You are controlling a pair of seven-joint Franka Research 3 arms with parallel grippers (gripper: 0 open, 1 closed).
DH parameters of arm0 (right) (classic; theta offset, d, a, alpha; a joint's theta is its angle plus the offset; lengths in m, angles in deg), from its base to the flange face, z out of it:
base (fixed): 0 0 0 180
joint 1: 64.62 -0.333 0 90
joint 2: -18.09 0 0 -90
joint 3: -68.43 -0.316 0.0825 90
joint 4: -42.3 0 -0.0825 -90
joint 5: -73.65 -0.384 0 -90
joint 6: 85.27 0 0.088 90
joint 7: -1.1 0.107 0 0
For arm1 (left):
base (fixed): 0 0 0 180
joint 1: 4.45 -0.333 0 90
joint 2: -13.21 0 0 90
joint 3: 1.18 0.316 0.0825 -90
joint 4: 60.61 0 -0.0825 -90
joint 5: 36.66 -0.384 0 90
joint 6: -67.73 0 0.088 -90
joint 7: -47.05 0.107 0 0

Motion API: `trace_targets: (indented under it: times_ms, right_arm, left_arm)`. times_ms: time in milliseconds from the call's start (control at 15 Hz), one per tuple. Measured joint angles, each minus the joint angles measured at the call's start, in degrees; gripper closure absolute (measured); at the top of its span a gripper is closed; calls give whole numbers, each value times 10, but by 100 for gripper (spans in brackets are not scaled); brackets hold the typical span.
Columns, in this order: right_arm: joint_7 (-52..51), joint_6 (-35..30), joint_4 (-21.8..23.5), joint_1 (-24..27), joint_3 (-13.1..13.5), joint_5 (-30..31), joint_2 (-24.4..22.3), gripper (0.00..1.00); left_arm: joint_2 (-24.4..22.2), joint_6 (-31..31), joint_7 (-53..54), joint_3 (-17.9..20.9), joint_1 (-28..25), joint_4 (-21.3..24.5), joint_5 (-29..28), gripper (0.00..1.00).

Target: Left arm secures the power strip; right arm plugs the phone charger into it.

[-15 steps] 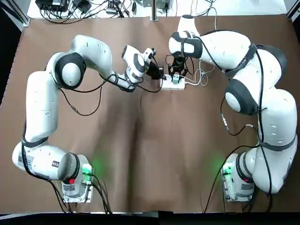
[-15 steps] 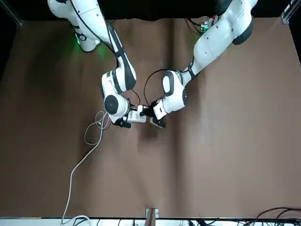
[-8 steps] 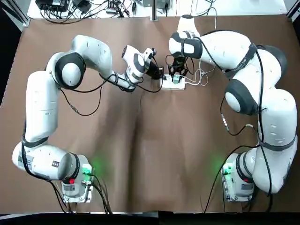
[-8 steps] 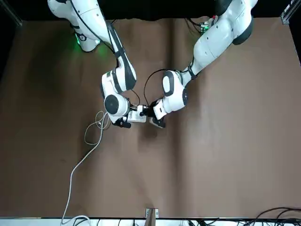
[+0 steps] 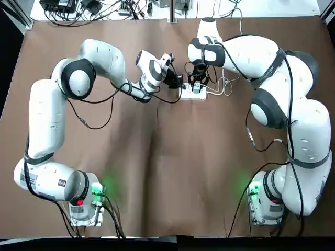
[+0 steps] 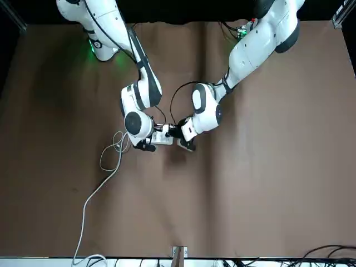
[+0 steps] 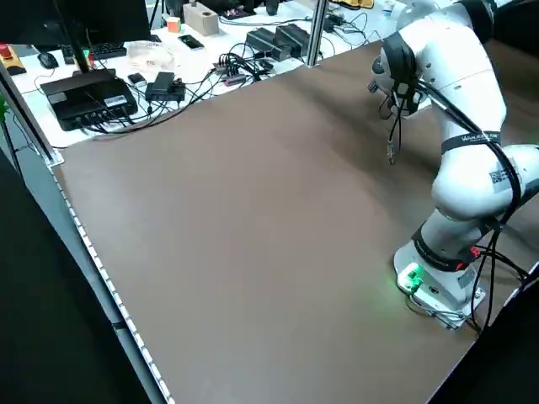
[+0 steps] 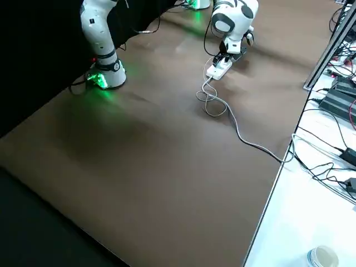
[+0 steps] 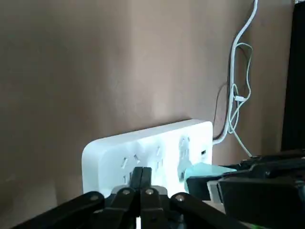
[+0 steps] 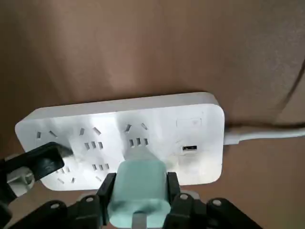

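One power strip (image 10: 200, 121): on the brown surface (image 5: 172, 183), nearer the far edge than the near edge, a little to the right of the middle; socket face up.
Phone charger (image 10: 138, 186): teal, at the strip's socket face, beside the USB port (image 10: 189, 148); whether its prongs are fully in, I cannot tell.
Right tool (image 10: 139, 177): over the strip, pinching the charger from both sides.
Left tool (image 9: 141, 175): fingers pressed together over the strip's end nearer the left edge; how firmly it bears down, I cannot tell.
White cord (image 10: 267, 135): thick, leaves the strip's end nearer the right edge, then heads for the far edge.
Thin cable (image 9: 249, 71): whitish, looped beside the thick cord.
Arm bases: left (image 5: 86, 201) by the near left corner, right (image 5: 266, 204) along the near edge toward the right corner.
White desk (image 8: 289, 222): past the far edge, carrying black adapters (image 8: 337, 104) and tangled wires.
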Motion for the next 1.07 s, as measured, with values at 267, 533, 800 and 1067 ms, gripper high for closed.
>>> trace_targets:
  times_ms: [267, 533, 800, 1067]
  right_arm:
    - [0, 0, 0, 0, 0, 1, 0, 52]
    - [1, 3, 1, -2, 0, 3, 0, 52]
    - [1, 13, 3, -9, 2, 7, 4, 52]
    - [2, 18, 8, -13, 5, 8, 3, 52]
  left_arm:
    - [0, 0, 0, 0, 0, 0, 0, 99]
    - [0, 0, 0, 0, 0, 0, 0, 99]
    - [0, 0, 0, 0, 0, 0, 0, 99]
    - [0, 0, 0, 0, 0, 0, 0, 99]
